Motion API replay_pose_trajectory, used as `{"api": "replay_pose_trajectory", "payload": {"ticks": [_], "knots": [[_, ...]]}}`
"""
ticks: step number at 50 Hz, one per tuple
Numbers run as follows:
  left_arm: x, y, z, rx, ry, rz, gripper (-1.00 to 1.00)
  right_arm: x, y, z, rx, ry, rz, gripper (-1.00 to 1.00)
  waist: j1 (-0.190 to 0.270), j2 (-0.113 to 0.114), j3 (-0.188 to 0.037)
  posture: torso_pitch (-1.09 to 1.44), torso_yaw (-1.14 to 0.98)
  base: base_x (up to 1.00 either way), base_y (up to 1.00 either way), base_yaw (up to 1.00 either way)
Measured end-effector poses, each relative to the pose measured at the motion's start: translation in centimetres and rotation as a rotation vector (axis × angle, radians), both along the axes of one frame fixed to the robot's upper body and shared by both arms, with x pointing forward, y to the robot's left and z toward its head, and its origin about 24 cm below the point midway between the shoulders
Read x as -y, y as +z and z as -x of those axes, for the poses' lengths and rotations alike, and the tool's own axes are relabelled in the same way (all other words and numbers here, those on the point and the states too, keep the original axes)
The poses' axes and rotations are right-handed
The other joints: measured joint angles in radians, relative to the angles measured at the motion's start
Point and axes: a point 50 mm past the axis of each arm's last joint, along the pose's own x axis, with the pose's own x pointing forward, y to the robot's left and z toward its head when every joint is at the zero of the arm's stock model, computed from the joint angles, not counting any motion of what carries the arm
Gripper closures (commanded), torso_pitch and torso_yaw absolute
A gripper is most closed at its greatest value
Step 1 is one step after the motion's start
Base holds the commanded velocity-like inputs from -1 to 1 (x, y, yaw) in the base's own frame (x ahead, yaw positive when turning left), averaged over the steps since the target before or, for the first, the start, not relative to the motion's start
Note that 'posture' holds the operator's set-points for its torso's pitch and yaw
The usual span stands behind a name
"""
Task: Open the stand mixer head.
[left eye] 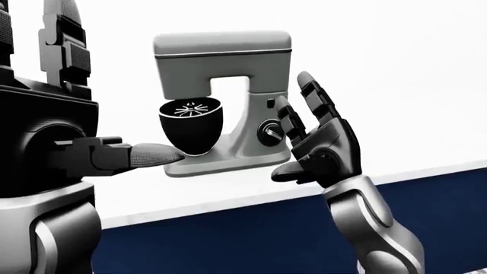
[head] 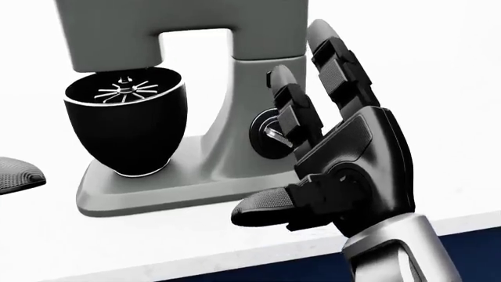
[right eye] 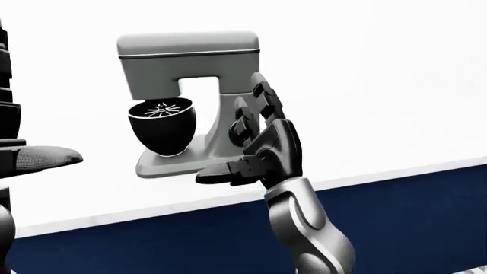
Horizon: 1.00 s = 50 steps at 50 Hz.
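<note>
The gray stand mixer [left eye: 221, 103] sits on the white counter [left eye: 426, 114], its head down over the black bowl [left eye: 191, 125]. The right hand [head: 336, 153] is spread wide beside the mixer's knob [head: 268, 134], holding nothing. The left hand [left eye: 45, 131] is wide too, empty.

White counter [left eye: 426, 148], dark blue face below; grey stand mixer [left eye: 228, 108] stands on it.
</note>
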Motion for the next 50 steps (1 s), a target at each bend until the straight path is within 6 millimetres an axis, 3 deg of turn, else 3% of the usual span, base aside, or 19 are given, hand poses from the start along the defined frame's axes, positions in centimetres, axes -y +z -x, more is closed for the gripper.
{"api": "replay_pose_trajectory", "payload": {"ticks": [50], "knots": [[-0.1, 0.0, 0.0, 0.002, 0.007, 0.000, -1.00, -0.1, -2.1, -2.9, -0.023, -0.026, 0.040, -1.00, 0.001, 0.006, 0.000, -0.43, 0.00, 0.00, 0.00, 0.00]]}}
